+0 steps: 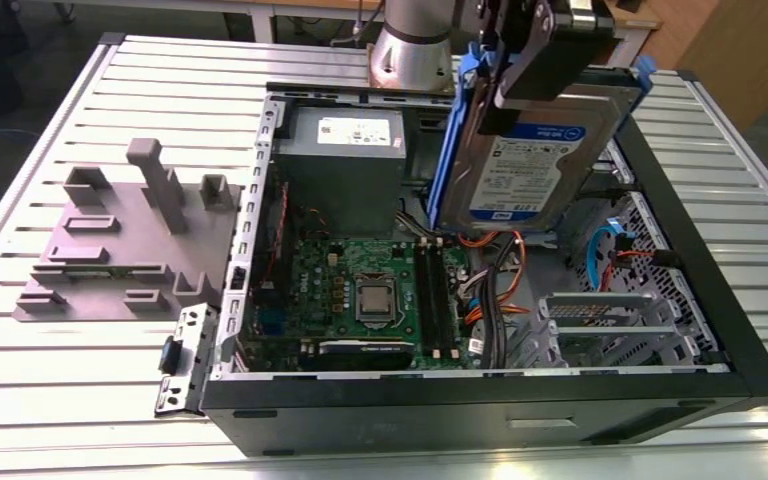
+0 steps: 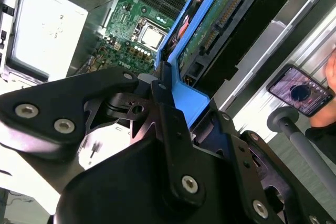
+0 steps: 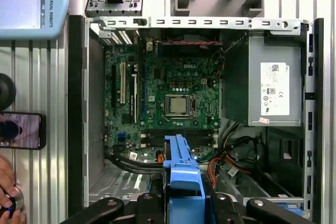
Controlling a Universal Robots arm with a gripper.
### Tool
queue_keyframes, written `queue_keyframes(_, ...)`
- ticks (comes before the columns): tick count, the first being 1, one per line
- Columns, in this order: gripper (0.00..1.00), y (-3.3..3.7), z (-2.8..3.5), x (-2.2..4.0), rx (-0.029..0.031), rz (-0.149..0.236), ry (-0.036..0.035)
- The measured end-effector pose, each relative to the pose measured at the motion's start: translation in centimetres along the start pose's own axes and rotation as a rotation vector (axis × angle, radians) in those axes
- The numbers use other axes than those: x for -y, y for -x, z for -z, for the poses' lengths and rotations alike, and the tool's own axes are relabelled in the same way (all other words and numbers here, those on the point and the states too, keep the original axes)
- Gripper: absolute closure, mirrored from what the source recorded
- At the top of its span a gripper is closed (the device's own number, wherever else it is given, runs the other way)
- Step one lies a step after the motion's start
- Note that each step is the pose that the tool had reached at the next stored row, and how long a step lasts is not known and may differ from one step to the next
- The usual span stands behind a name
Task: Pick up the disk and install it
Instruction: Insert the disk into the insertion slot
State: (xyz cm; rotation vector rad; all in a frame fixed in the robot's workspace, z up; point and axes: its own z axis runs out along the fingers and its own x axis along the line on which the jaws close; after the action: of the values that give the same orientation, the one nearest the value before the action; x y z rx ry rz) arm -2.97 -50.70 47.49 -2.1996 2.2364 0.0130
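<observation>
Gripping the disk [image 1: 531,175] by its blue carrier, the tool [image 1: 511,95] has its black fingers closed on the carrier's upper end, and the drive hangs from them above the open computer case [image 1: 491,408]. In the exterior view the disk stands steeply tilted, almost on edge, with its white-and-blue label showing. Its lower end is over the middle of the case, just above a bundle of orange and black cables [image 1: 498,285]; I cannot tell whether it touches them.

In the second wrist view the fingers [image 2: 164,114] pinch the carrier's blue end tab from both sides. Beyond them runs the disk's [image 2: 220,19] underside with its green circuit board and connector row. In the first wrist view the same blue tab [image 3: 181,174] juts out from the tool over the case's interior.

Inside the case, the motherboard [image 1: 357,290] covers the floor, with the processor [image 3: 177,106] near its centre. The grey power-supply box [image 1: 344,150] fills one corner of the case. A metal drive cage [image 1: 611,320] sits at the corner diagonally across from it.

Outside the case, a grey fixture [image 1: 117,250] lies on the ribbed surface [image 1: 91,390], beside the case wall nearest the motherboard. A phone [image 3: 20,130] rests on the surface just beyond another wall of the case, with a person's hand [image 3: 8,198] near it.
</observation>
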Motion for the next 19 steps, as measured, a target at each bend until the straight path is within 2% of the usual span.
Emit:
queue_keyframes(3,0.64,-0.24,-0.07,0.03,0.0001,0.000,0.0000)
queue_keyframes(19,0.64,-0.30,-0.07,0.09,0.0000,0.000,0.0000)
